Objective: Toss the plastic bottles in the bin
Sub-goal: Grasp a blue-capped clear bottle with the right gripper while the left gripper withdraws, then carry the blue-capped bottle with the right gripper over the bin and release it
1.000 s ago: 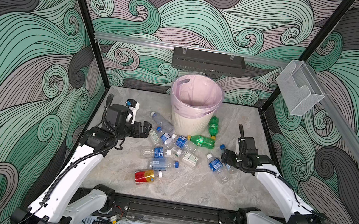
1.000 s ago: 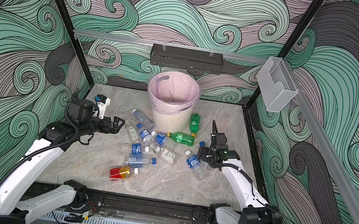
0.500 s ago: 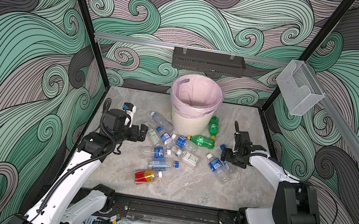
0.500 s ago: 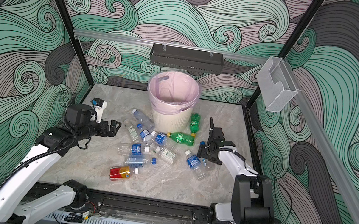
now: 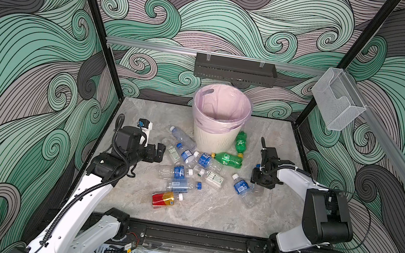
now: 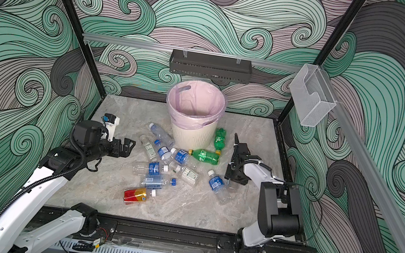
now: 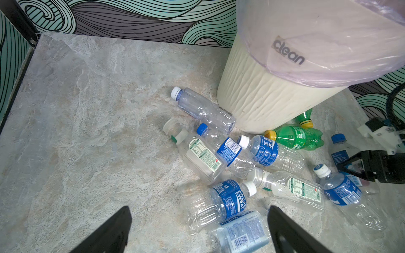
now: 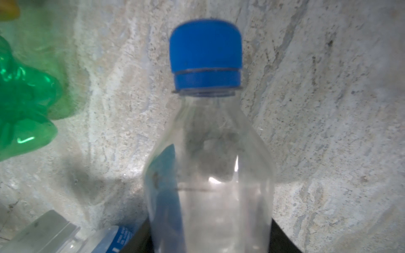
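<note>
Your right gripper (image 5: 260,181), centre-right in a top view, grips a blue-capped bottle (image 8: 208,164) lying flat; next lift it over the bin (image 5: 217,140) at upper centre; your left gripper (image 7: 199,209) gapes empty.

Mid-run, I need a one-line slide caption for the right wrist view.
Right gripper closed on a clear blue-capped bottle over the marble tabletop, a green bottle beside it.

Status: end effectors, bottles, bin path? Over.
Left end effector open, empty. Right end effector shut on blue-capped bottle. Other bottles on table. Bin mouth clear.
</note>
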Motion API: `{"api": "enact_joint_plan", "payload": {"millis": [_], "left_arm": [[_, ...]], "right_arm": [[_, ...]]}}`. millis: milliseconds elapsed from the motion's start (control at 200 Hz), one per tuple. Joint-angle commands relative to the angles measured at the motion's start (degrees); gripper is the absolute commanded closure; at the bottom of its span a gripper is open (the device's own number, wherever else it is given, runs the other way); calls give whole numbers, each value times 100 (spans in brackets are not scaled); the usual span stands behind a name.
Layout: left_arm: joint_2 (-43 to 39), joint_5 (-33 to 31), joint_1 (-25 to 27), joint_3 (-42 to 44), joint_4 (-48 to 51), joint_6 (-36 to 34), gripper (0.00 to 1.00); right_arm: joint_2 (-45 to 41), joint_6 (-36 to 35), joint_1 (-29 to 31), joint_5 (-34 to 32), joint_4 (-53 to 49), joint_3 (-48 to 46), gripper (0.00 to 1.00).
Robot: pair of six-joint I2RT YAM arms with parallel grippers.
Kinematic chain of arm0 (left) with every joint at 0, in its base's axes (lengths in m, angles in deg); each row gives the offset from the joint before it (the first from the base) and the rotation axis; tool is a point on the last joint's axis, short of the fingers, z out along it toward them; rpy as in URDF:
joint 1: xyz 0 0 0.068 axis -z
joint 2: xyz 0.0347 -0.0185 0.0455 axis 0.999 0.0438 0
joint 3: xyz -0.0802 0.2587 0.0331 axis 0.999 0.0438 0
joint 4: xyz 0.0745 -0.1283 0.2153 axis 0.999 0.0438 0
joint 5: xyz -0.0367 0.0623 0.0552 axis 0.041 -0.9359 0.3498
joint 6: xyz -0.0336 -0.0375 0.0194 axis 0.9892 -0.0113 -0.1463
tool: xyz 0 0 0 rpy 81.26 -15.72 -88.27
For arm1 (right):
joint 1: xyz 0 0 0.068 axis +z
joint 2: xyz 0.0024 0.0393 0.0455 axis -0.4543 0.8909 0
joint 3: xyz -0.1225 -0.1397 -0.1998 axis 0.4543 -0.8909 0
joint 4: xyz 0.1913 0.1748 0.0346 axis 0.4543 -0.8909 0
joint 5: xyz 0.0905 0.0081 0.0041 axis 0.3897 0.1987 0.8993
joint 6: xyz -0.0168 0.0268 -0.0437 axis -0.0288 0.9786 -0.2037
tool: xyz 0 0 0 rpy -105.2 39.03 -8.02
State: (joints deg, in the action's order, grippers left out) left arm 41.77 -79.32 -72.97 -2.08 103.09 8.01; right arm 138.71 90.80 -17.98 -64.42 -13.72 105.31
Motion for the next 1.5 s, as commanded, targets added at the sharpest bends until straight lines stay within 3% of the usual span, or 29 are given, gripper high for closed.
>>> {"api": "enact_joint_plan", "payload": {"millis": [0, 195, 580, 856, 1026, 1171, 1201, 1291, 1371, 1496], "left_arm": [[-144, -29, -37, 49, -29, -73, 1], [-177, 10, -37, 125, -121, -79, 1], [-160, 94, -37, 115, -212, -113, 1], [-123, 144, -37, 61, -87, -127, 1], [-195, 322, -37, 78, 28, -152, 1], [-73, 798, -30, 8, 183, -291, 1], [-8, 915, -29, -39, 259, -337, 1], [130, 686, -29, -270, 635, -227, 1], [21, 701, -20, -348, 886, -293, 1], [-306, 864, -20, -227, 946, -397, 1]], "right_arm": [[-351, -46, -20, -180, -133, 47, 46], [-1479, -102, -22, 31, -224, 147, 51], [-3493, -589, -16, 1130, -538, 578, 53], [-4864, -604, 8, 2263, 323, 414, 53], [-3698, -369, 186, 2738, 906, 1420, 53], [-1414, -426, 762, 2647, 1088, 3762, 56], [-827, -345, 855, 2546, 947, 4418, 50], [608, -424, 1111, 2269, 114, 6386, 2], [1010, -478, 1213, 2235, -131, 7085, 1], [483, -625, 1258, 2022, 244, 6437, 0]]}}
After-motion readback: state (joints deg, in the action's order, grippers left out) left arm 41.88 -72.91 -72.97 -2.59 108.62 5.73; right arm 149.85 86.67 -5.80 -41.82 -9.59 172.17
